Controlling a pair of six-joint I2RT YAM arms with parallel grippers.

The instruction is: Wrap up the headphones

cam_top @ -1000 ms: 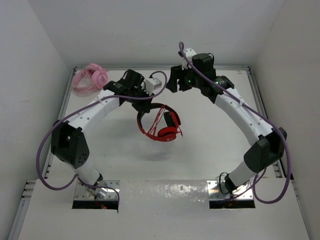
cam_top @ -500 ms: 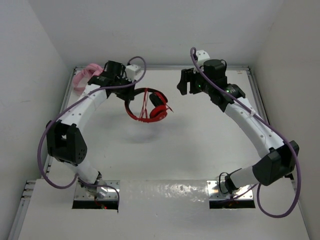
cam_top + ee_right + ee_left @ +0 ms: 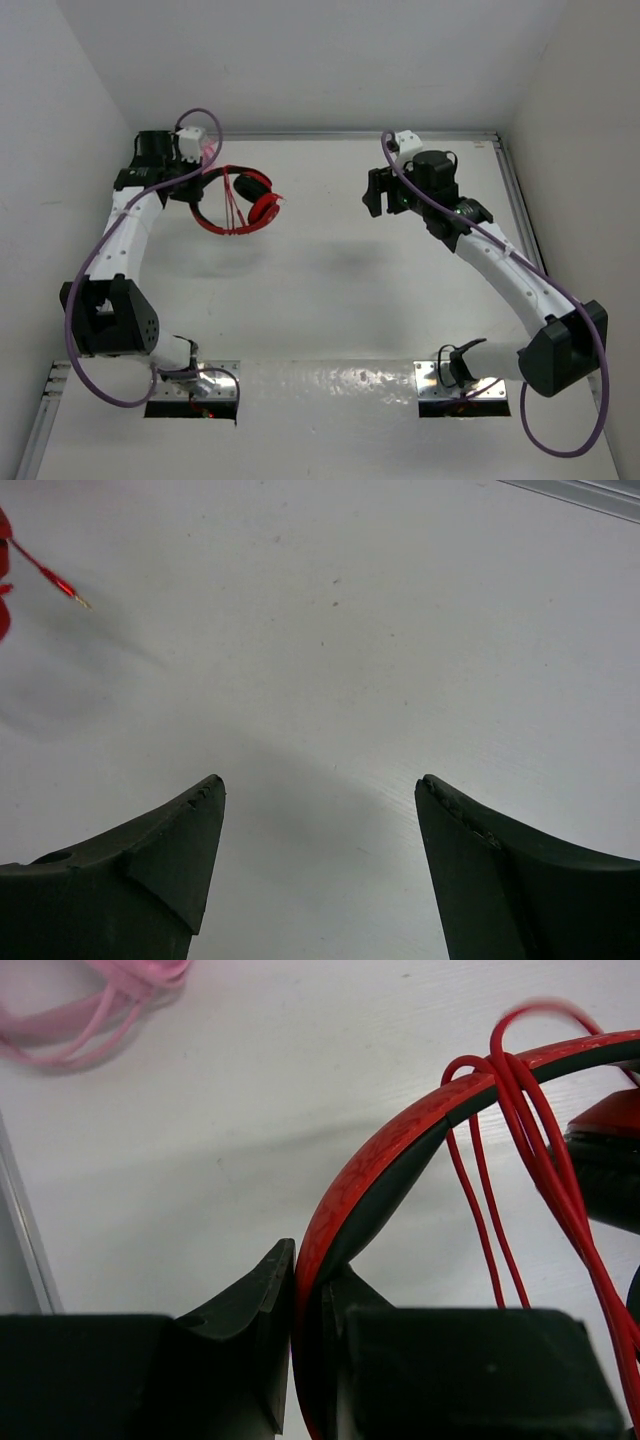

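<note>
While the left tool (image 3: 308,1260) pinches shut on the headband (image 3: 400,1150) of the headphones (image 3: 262,209), held off the bench (image 3: 340,280) near ten o'clock, cord (image 3: 520,1130) looped over it, right tool (image 3: 320,790) at two o'clock, jaws wide, empty

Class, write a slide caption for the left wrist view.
Left claw clamps the black-and-red headband of red, cord-wrapped over-ear headphones.
</note>
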